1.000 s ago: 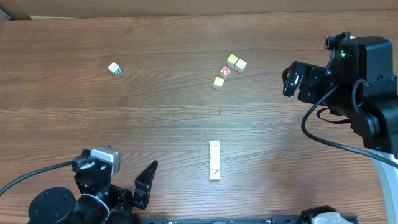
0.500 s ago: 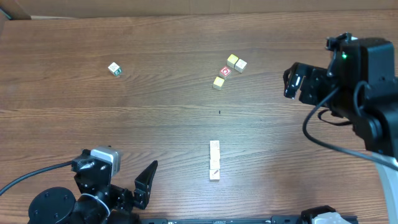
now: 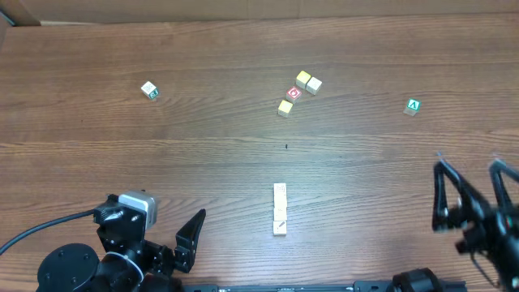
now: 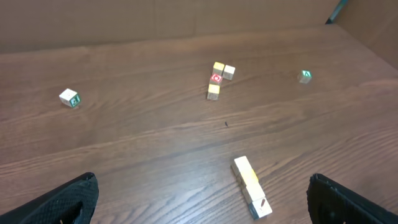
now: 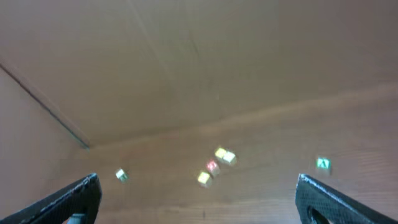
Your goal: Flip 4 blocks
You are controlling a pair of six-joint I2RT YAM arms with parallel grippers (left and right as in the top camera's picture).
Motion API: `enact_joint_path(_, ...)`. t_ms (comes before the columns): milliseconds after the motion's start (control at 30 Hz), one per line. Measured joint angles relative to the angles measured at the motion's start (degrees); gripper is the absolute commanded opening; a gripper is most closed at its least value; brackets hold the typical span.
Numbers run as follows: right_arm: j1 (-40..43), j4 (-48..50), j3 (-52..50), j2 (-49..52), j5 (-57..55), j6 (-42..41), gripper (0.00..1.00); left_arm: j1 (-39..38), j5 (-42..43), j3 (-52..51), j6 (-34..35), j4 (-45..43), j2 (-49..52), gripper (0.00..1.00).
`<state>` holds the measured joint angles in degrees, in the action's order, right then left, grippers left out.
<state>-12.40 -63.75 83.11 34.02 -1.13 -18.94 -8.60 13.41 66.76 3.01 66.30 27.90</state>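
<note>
Presently, my left pincer (image 4: 200, 208) is spread wide and empty at the near left corner of the brown wooden table (image 3: 97, 154). My right pincer (image 3: 469, 177) is likewise spread wide and holds nothing, at the near right corner.

The four small cream wooden letter blocks (image 3: 280, 209) lie in one straight row, each touching the next, close to the middle of the near edge. The row runs from near to far. In the left wrist view one block in it shows a yellow face. Both pincers are well apart from the row.

Toward the far edge, a little right of centre, lies a loose cluster:
- a yellow-topped cube (image 3: 302, 79) touching a cream cube (image 3: 314, 84)
- a red-faced cube with a white ring (image 3: 294, 93) just beside those two
- a second yellow-topped cube (image 3: 285, 107) on the near side of the red one

A white cube with a green mark (image 3: 149, 90) sits alone toward the far left corner. A green cube with a white letter A (image 3: 413, 106) sits alone toward the right edge.
</note>
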Motion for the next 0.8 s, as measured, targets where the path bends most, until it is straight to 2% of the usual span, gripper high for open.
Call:
enact_joint_path(100, 0.0, 7.3, -10.8, -8.5, 0.1, 0.2, 1.0, 0.0, 0.0, 0.0, 0.0, 0.0, 0.0, 1.0)
enact_joint_path(267, 0.0, 24.8, -33.7, -20.2, 1.7, 0.5, 1.0, 0.0, -0.2, -0.1, 0.0, 0.0, 0.0, 1.0)
enact_joint_path(433, 0.0, 44.9, -55.1, -25.8, 4.5, 0.7, 1.0, 0.0, -0.2, -0.1, 0.0, 0.0, 0.0, 1.0)
enact_joint_path(600, 0.0, 59.1, -68.3, -27.5, 5.6, 2.4, 1.0, 0.0, -0.2, -0.1, 0.0, 0.0, 0.0, 1.0)
enact_joint_path(800, 0.0, 63.2, -75.1, -30.3, 6.6, 11.2, 1.0, 0.0, -0.2, -0.1, 0.0, 0.0, 0.0, 1.0)
